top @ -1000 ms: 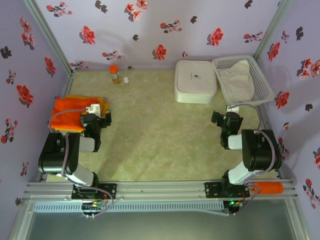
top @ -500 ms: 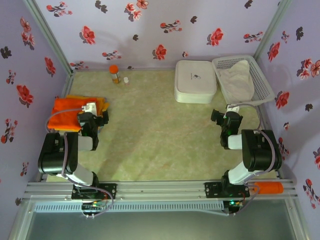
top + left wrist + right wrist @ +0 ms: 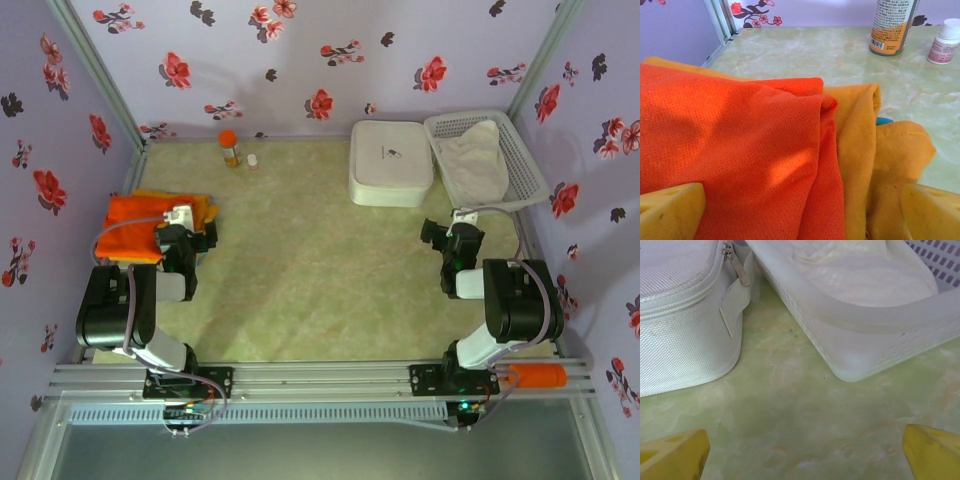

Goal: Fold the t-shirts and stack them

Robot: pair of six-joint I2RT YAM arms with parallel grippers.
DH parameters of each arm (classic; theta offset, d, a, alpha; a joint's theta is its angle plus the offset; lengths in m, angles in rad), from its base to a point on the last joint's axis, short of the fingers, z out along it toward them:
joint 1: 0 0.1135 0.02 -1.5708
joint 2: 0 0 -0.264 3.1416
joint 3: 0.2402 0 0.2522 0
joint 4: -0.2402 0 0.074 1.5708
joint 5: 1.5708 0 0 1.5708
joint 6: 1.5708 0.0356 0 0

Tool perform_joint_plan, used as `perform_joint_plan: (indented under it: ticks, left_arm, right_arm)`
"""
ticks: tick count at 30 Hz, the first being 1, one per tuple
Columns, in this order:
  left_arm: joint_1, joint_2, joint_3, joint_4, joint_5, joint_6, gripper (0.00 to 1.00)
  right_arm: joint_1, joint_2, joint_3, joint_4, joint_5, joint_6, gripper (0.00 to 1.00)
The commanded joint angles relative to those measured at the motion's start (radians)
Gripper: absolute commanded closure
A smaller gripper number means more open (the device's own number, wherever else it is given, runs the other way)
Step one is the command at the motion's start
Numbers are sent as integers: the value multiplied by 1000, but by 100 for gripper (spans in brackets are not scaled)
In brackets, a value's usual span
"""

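I find left gripper [image 3: 800, 215] released, jaws wide, nothing held, low beside pile. Orange-red tee [image 3: 735, 150] directly ahead, lying atop mustard tee [image 3: 890, 165], which pokes out to right. Pile at far-left side of surface [image 3: 300, 270], long axis seemingly left-right. Right gripper [image 3: 452, 237] also released, well apart, facing basket [image 3: 880, 320]. My judgement: left arm nearer.

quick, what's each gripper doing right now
left gripper: open, empty, facing the orange-red t-shirt
right gripper: open, empty, facing the white basket
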Motion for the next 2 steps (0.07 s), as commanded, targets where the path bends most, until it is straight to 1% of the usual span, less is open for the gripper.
perform_joint_plan:
  ticks: [1,2]
  left_arm:
    - [2,-1,17,-4,10,-13,0]
    - [2,-1,16,-4,10,-13,0]
  right_arm:
    - [7,-8,19,14,-6,-9,1]
    - [7,-8,18,13,-7,-9,1]
